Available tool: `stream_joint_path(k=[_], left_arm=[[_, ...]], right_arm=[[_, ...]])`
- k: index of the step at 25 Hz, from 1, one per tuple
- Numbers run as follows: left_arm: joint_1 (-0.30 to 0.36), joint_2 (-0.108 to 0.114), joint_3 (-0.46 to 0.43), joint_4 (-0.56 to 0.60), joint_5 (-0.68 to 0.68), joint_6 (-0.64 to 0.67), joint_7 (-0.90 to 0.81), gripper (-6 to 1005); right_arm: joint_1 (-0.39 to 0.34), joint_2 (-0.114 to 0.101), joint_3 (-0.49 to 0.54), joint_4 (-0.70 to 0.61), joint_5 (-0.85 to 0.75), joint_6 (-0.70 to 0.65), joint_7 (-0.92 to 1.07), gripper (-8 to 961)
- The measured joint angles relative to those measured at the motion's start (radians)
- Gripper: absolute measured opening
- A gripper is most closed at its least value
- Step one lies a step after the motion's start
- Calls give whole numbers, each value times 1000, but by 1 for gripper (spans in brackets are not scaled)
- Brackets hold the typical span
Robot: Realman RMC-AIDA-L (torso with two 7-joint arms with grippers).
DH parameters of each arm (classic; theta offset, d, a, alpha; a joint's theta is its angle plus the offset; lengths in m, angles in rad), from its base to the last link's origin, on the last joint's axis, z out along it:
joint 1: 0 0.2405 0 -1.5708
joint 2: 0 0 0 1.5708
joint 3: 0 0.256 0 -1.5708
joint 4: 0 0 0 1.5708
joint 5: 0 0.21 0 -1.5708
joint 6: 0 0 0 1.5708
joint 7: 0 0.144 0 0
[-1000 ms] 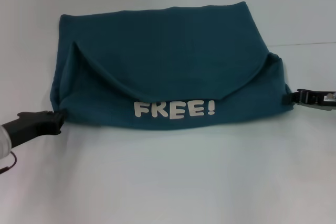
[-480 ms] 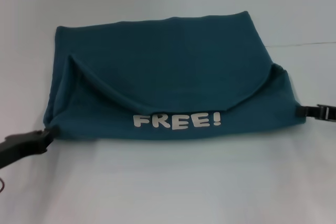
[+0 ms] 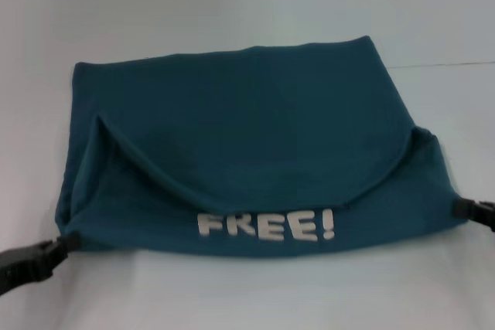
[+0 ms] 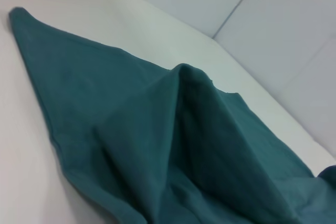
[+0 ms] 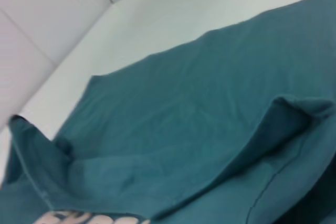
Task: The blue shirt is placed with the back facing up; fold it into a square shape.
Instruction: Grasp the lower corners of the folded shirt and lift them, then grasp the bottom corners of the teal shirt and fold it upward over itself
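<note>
The shirt (image 3: 247, 152) lies crosswise btwn grippers: left gripper (image 3: 63, 243) and right gripper (image 3: 458, 208) each pinch a near corner (lettering faces up).

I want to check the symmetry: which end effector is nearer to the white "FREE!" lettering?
Neither, really. The left end effector grips the shirt at its near left corner; the right end effector grips the near right corner, about as far from the lettering.
</note>
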Motion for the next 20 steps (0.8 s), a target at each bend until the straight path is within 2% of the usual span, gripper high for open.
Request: stream_joint_path(k=[9, 20], left_arm=[[6, 5, -57, -3, 97, 118, -25, 27], [4, 11, -67, 5, 153, 235, -28, 35]], right_arm=[[-109, 4, 154, 0, 0, -189, -148, 38], [-205, 3, 196, 0, -8, -268, -243, 38]])
